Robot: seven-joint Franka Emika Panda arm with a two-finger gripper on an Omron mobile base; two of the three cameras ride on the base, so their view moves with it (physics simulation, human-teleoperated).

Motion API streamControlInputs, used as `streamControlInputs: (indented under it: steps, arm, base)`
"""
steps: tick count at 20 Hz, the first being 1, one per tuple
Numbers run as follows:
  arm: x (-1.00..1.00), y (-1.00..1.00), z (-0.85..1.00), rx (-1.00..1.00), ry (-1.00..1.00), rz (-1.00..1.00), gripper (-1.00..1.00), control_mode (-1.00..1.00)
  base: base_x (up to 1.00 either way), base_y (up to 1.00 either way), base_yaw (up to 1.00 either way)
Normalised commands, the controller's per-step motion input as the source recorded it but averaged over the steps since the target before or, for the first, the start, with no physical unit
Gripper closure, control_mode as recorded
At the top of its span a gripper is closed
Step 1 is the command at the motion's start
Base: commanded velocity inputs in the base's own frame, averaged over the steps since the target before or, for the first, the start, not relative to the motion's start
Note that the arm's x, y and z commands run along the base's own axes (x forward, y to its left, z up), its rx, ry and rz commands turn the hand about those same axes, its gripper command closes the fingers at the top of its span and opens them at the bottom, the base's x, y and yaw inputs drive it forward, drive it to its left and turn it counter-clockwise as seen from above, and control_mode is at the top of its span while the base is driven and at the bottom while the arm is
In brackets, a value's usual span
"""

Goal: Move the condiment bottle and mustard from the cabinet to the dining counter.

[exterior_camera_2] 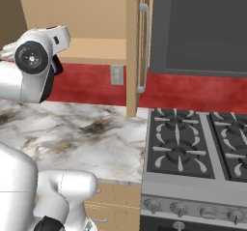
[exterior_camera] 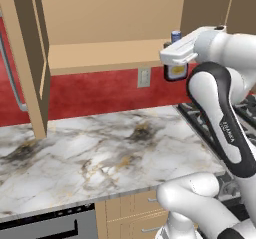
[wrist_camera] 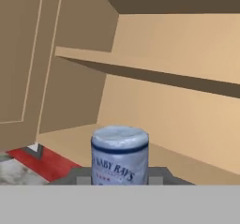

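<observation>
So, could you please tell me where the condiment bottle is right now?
The condiment bottle sits between the pincer's fingers at the cabinet's open front; the left base view shows its cap above the hand, right of the bottom shelf.

A red backsplash [exterior_camera: 100,90] carries a pale wall outlet [exterior_camera: 144,77]. Below it lies a veined marble countertop [exterior_camera: 100,153], and a black gas stove [exterior_camera_2: 198,148] sits just beside it, with silver knobs [exterior_camera_2: 179,209] along its front.
</observation>
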Motion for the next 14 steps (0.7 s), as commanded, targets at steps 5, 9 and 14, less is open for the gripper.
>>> streamControlInputs:
  steps: [5, 9, 14]
  arm:
    - [-0.87, 0.01, 0.0, 0.0, 0.0, -0.05, 1.0, -1.0]
    - [-0.77, 0.0, 0.0, 0.0, 0.0, -0.08, 1.0, -1.0]
    - [-0.56, 0.0, -0.03, 0.0, 0.0, -0.07, 1.0, -1.0]
  base:
    - [0.0, 0.0, 0.0]
    - [0.0, 0.0, 0.0]
    - [0.0, 0.0, 0.0]
